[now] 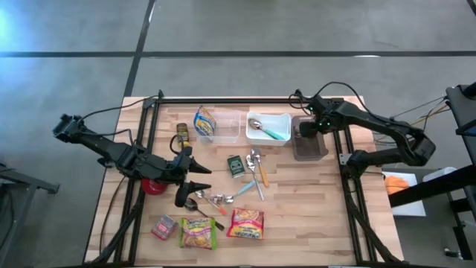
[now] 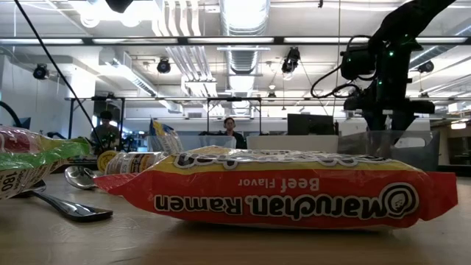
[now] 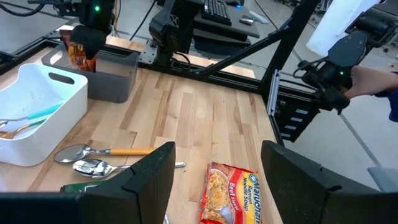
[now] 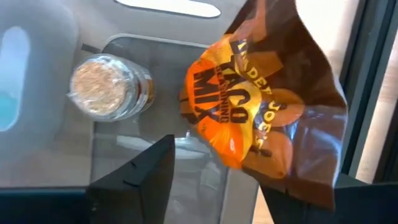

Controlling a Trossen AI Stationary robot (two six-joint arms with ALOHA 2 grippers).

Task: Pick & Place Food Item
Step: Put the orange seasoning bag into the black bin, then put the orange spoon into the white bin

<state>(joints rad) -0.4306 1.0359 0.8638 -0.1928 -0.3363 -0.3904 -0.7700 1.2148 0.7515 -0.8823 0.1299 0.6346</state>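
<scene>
**Orange taco mix packet at our right gripper**

Orange and brown, the taco seasoning packet [image 4: 261, 118] sits just ahead of our right gripper [image 4: 214, 180], over the grey bin [image 4: 124, 162], beside a small jar [image 4: 106, 87]. Our fingers stand apart, one touching the packet. We judge the packet light, crinkly and slippery; pinch a flat edge. Our left gripper [image 1: 195, 179], also spread, waits well away.

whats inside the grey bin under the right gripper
The grey bin holds a clear lidded jar of tan grains and an orange and brown taco seasoning packet, seen past the right gripper. The packet covers the bin floor beneath it, so anything there is hidden.
</scene>
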